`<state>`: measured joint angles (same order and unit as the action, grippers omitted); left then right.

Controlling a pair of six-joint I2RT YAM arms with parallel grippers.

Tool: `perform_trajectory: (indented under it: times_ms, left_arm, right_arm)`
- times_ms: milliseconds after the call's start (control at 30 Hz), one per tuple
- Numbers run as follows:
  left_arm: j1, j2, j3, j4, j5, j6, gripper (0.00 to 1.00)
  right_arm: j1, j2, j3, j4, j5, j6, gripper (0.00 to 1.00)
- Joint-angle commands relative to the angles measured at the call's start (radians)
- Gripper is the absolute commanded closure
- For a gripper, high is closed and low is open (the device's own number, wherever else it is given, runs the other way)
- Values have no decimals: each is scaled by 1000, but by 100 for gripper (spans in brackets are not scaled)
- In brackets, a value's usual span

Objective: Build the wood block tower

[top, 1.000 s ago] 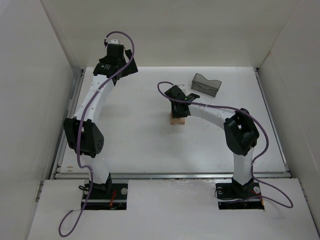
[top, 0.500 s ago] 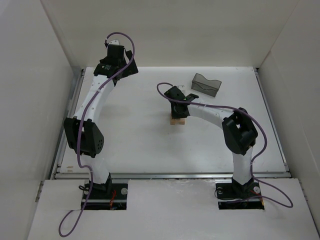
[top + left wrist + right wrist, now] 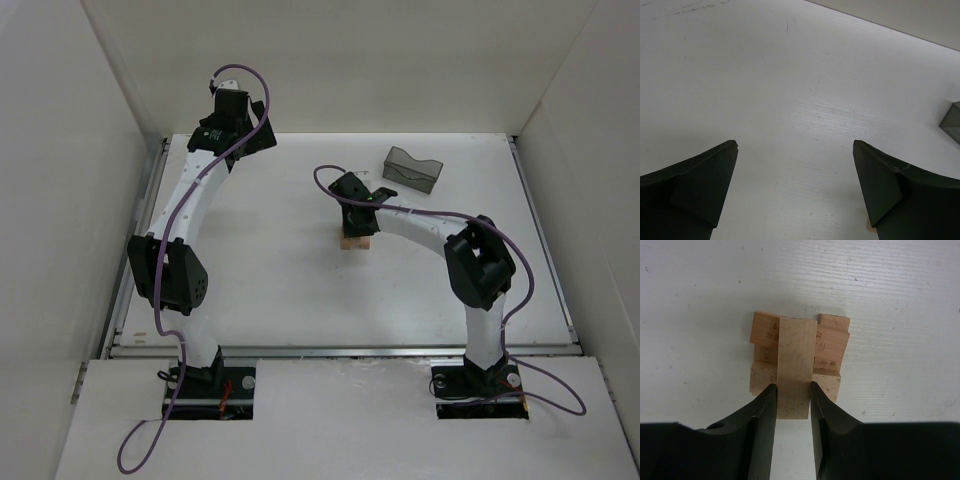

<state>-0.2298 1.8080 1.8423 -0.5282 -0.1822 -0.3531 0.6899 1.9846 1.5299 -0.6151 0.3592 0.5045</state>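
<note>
The tower (image 3: 352,242) is a small stack of tan wood blocks near the table's middle, mostly hidden under my right wrist in the top view. In the right wrist view the tower (image 3: 832,347) shows several bars lying side to side. One wood block (image 3: 796,360) lies crosswise over them, its near end sticking out past the stack. My right gripper (image 3: 792,387) is shut on that near end; whether the block rests on the stack I cannot tell. My left gripper (image 3: 795,145) is open over bare table at the far left (image 3: 248,135), holding nothing.
A dark translucent grey bin (image 3: 413,170) stands at the back right of the tower, and its corner (image 3: 952,120) shows at the right edge of the left wrist view. White walls close in the table on three sides.
The right arm's elbow has drifted slightly left. The gripper stays shut on the block over the tower. The left arm has not moved.
</note>
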Motion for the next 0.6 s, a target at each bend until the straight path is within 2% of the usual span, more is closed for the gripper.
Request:
perform_trajectory:
  times_ms: [0, 100, 400, 567]
  left_arm:
    - [-6, -47, -2, 22, 9, 3, 0]
    - [-6, -47, -2, 22, 9, 3, 0]
    - [-6, -47, -2, 22, 9, 3, 0]
    - [-6, -47, -2, 22, 9, 3, 0]
  right_arm:
    - [11, -10, 12, 12, 11, 3, 66]
    - [11, -10, 12, 12, 11, 12, 66]
    - [11, -10, 3, 12, 11, 12, 54]
    - [11, -20, 3, 12, 11, 12, 54]
